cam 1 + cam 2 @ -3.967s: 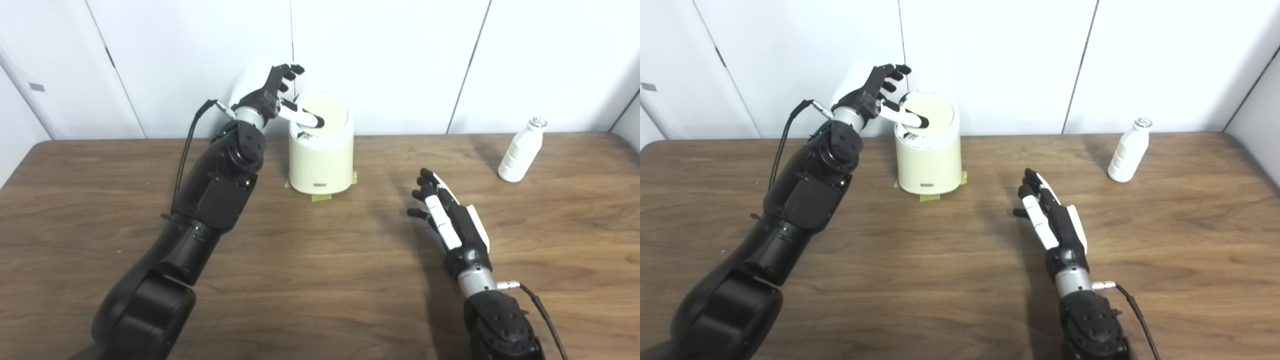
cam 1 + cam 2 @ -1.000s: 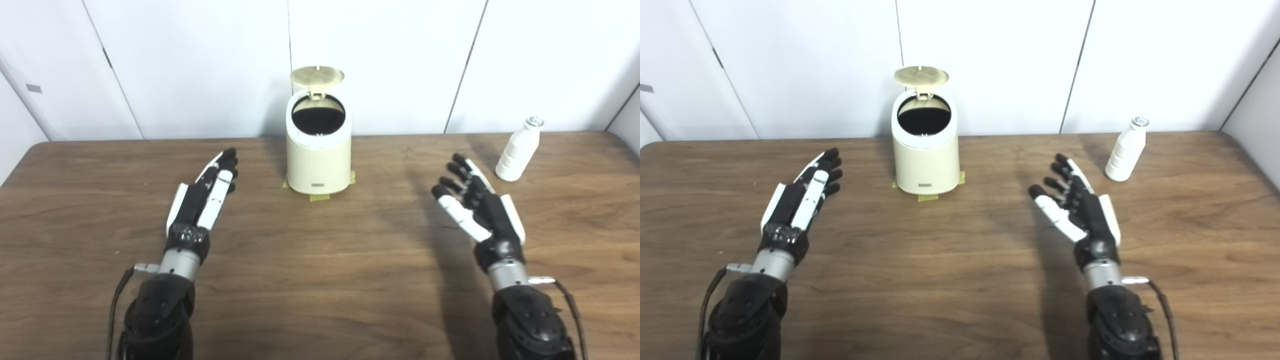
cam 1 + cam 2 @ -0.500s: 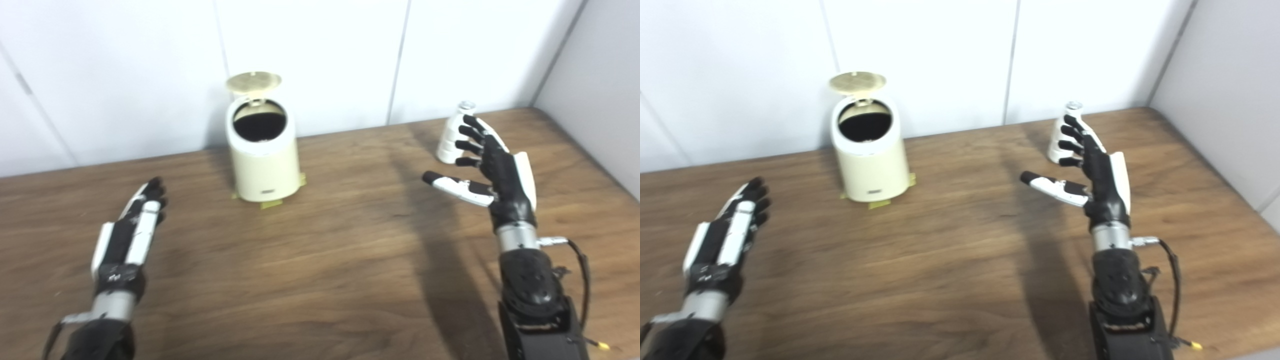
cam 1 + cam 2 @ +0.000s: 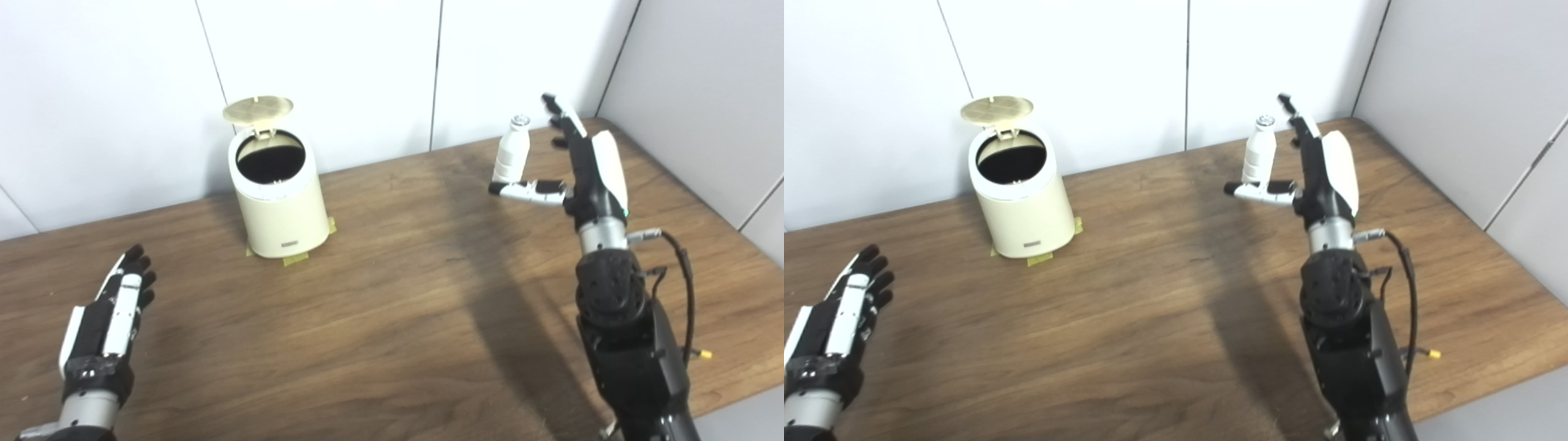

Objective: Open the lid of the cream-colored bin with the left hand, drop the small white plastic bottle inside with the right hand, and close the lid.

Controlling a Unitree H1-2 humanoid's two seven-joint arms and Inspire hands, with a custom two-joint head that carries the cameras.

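With the lid (image 4: 258, 109) up on the bin (image 4: 278, 196), our right hand (image 4: 582, 165) is partly open, empty, beside the bottle (image 4: 511, 150) standing near the table's (image 4: 392, 306) far edge. We should wrap its middle squarely so it doesn't tip. Our left hand (image 4: 107, 318) rests released.

Brown wood-grain table (image 4: 380, 343), white panelled wall (image 4: 343, 67) behind, grey wall (image 4: 704, 79) at right, seemingly even indoor light

The black-and-white right hand (image 4: 579, 165) reaches far forward, raised, partly open and thumb out sideways; the matching left hand (image 4: 104, 324) lies low, flat, fingers extended.
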